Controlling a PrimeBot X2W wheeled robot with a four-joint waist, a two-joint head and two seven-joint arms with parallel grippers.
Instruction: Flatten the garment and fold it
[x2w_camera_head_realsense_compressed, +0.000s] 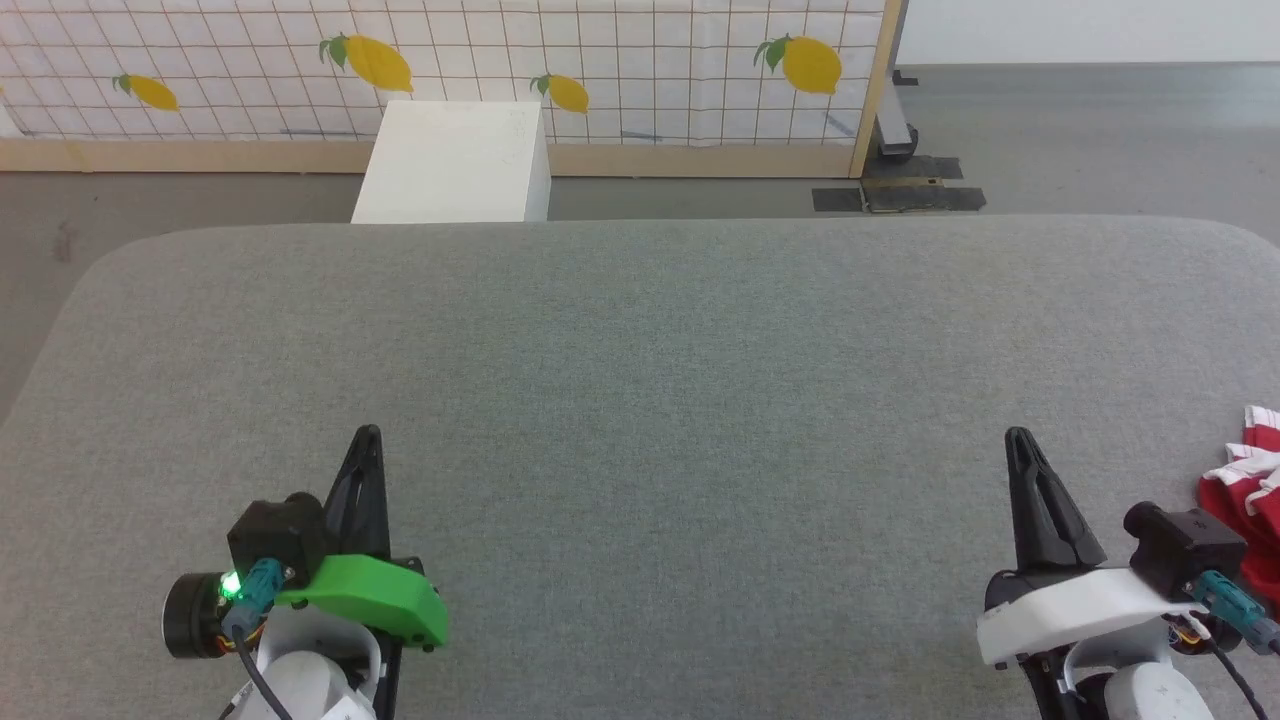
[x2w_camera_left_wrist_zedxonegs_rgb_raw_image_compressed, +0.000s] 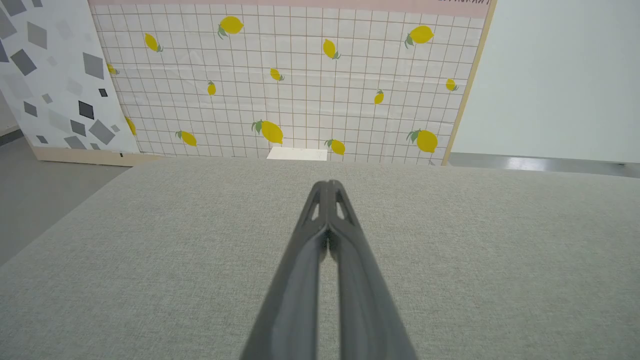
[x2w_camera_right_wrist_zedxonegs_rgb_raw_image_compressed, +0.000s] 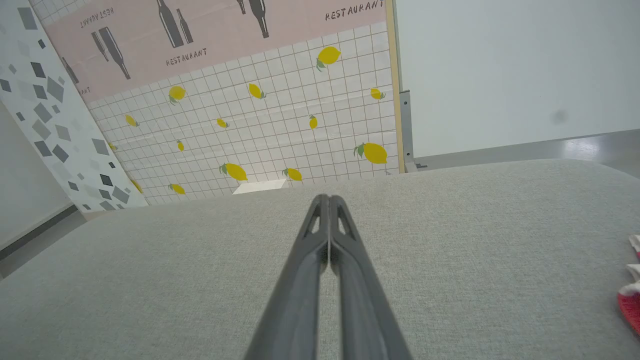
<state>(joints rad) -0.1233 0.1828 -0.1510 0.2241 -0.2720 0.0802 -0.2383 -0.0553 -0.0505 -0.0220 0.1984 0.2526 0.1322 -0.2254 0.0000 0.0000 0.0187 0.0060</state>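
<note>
The red garment (x2w_camera_head_realsense_compressed: 1245, 490) with white stripes lies crumpled at the right edge of the grey table (x2w_camera_head_realsense_compressed: 640, 400), mostly cut off by the head view's border; a small red and white bit of the garment (x2w_camera_right_wrist_zedxonegs_rgb_raw_image_compressed: 631, 300) peeks in at the right wrist view's right edge. My right gripper (x2w_camera_head_realsense_compressed: 1018, 436) is shut and empty, just left of the garment, apart from it. My left gripper (x2w_camera_head_realsense_compressed: 368, 432) is shut and empty at the lower left, far from the garment. Both grippers' fingertips meet in the wrist views, left gripper (x2w_camera_left_wrist_zedxonegs_rgb_raw_image_compressed: 328, 184) and right gripper (x2w_camera_right_wrist_zedxonegs_rgb_raw_image_compressed: 329, 198).
A white box (x2w_camera_head_realsense_compressed: 455, 162) stands on the floor behind the table's far edge. A lemon-patterned tiled panel (x2w_camera_head_realsense_compressed: 620, 60) rises at the back, with a metal post foot (x2w_camera_head_realsense_compressed: 895, 130) at its right. The table's corners are rounded.
</note>
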